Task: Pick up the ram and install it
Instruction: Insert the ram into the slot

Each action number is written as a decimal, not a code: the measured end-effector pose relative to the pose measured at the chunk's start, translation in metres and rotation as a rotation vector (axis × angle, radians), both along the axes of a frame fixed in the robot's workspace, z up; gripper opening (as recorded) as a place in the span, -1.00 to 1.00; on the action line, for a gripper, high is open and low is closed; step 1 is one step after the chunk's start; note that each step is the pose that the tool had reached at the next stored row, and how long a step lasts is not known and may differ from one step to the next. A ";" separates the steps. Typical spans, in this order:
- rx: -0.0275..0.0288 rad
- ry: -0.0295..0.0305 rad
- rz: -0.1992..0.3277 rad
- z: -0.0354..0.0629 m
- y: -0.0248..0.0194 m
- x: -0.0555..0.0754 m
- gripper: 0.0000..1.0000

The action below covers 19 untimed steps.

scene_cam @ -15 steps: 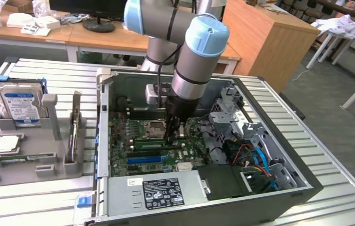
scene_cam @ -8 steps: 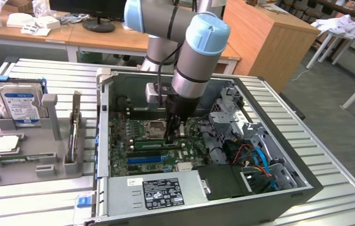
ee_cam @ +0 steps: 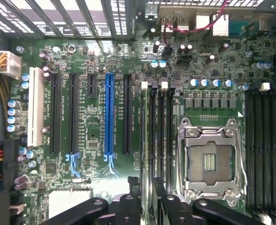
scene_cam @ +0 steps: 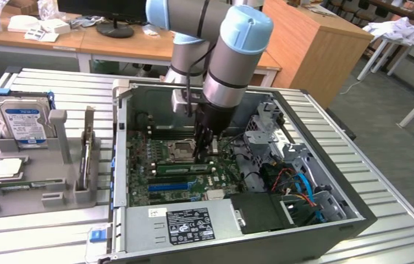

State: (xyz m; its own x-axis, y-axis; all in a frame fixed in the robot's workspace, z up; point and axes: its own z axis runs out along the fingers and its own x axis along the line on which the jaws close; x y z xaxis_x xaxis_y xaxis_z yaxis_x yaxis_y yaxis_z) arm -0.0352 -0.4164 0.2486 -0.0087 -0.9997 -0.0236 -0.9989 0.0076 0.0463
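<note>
Ram [scene_cam: 183, 168] upright on mobo [scene_cam: 144, 192] inside PC case [scene_cam: 280, 242] (next to CPU socket [scene_cam: 181, 148]); fingers [ee_cam: 134, 190] apart, gripping nothing.

Reaching steeply down with the arm [scene_cam: 230, 60], wrist upright, pincer [scene_cam: 208, 147] pointing straight down, fingers [ee_cam: 160, 193] standing apart.

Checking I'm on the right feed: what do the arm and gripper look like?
The arm is silver-grey tubes with pale blue joint caps and a black band; a thin black cable runs down it. The gripper is black, built from bolted link bars.
</note>
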 end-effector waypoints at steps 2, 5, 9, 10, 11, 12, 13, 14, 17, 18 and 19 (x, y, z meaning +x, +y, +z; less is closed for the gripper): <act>0.0000 0.0000 0.000 0.0053 0.0000 0.000 -0.50; 0.0000 0.0000 0.000 0.0137 0.0000 0.001 -0.50; 0.0000 0.0000 0.000 0.0259 0.0000 0.002 -0.50; 0.0000 0.0001 0.000 0.0293 0.0000 0.002 -0.50; 0.0000 0.0000 0.000 0.0323 0.0000 0.002 -0.50; 0.0000 0.0000 0.000 0.0355 0.0000 0.002 -0.50; 0.0000 0.0000 0.000 0.0387 0.0000 0.003 -0.50; 0.0000 -0.0001 0.000 0.0420 0.0000 0.003 -0.50; 0.0000 0.0000 0.000 0.0525 0.0000 0.004 -0.50; 0.0000 0.0000 0.000 0.0558 0.0000 0.004 -0.50; 0.0000 0.0000 0.000 0.0590 0.0000 0.004 -0.50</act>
State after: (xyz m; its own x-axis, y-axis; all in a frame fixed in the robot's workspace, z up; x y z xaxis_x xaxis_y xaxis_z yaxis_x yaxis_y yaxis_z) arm -0.0309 -0.4164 0.3076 -0.0088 -0.9997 -0.0237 -0.9989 0.0077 0.0463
